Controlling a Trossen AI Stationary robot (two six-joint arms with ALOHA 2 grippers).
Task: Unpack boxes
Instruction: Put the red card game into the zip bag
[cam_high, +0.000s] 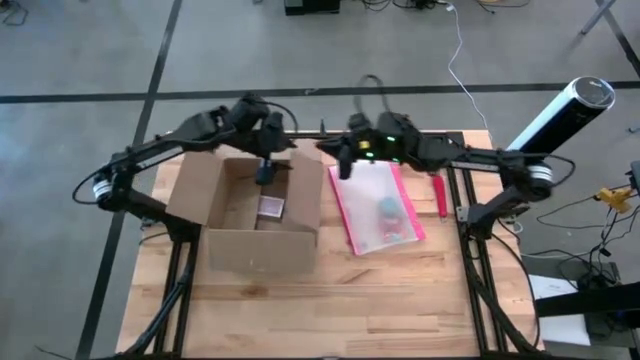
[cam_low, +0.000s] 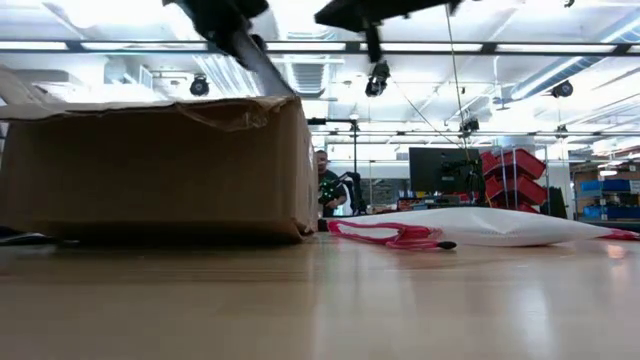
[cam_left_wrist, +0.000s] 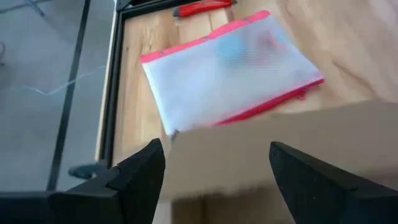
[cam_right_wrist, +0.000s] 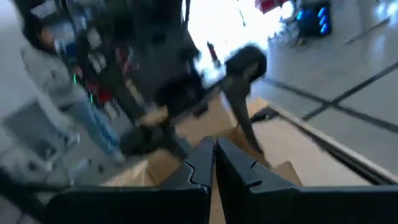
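The brown cardboard box (cam_high: 255, 215) stands open on the left half of the table, its flaps spread outward. A small pinkish item (cam_high: 270, 208) lies on its floor. My left gripper (cam_high: 265, 172) hangs open over the box's far part. In its wrist view the fingers (cam_left_wrist: 149, 171) stand before the box's right wall (cam_left_wrist: 280, 149). The pink-edged pouch (cam_high: 380, 205) lies flat to the right of the box. My right gripper (cam_high: 343, 160) is shut and held above the table by the pouch's far left corner, between box and pouch.
A red cutter (cam_high: 440, 195) lies near the table's right edge beyond the pouch. A white cylinder (cam_high: 560, 115) stands off the table at the far right. A person (cam_low: 322, 185) sits in the room behind. Bare wood (cam_high: 330, 300) spans the near half of the table.
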